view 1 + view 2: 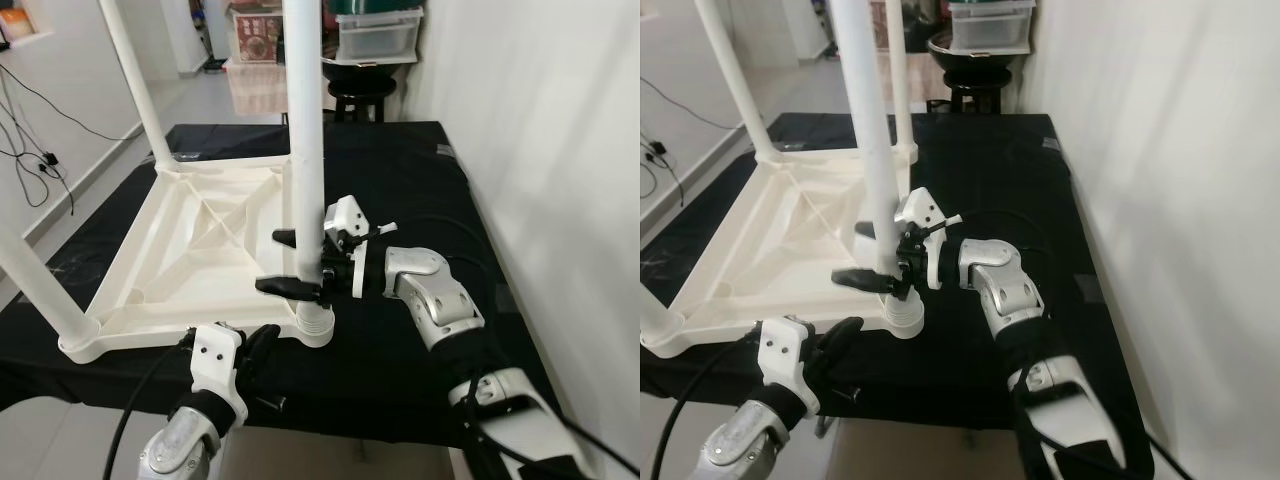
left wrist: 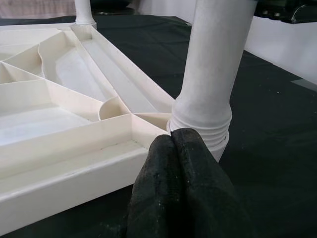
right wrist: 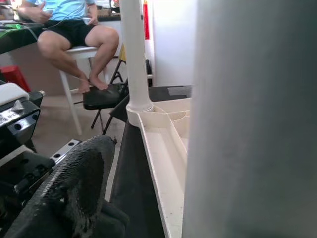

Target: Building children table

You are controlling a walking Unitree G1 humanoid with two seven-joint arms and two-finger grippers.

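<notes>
The right gripper (image 1: 290, 262) has its two black fingers (image 1: 284, 287) spread to either side of the nearest white table leg (image 1: 306, 150), one finger low near the threaded base and the other a little higher behind the leg; they bracket it closely, but whether they actually press on it cannot be told. In the right wrist view that leg fills the near side as a pale blurred column, with one black finger (image 3: 69, 191) beside it.

The left gripper (image 1: 252, 352) sits low at the near edge of the counter (image 1: 420, 180), its fingers (image 2: 176, 193) pressed together with nothing between them, their tips just at the screw collar (image 2: 203, 121) where the leg meets the corner socket of the tabletop (image 1: 205, 245).

The white plastic tabletop lies upside down on the black-covered counter, its ribbed underside facing up. The near leg stands upright in the corner closest to the robot. Another leg (image 1: 135, 80) stands in the far left corner, and a third (image 1: 35, 285) rises at the near left corner.

Beyond the counter are a black stool (image 1: 358, 95) with a clear storage box (image 1: 378, 35) above it, and cables (image 1: 35, 150) hang along the wall at the left. The right wrist view also catches a seated person (image 3: 74, 34) on a white stool across the room.
</notes>
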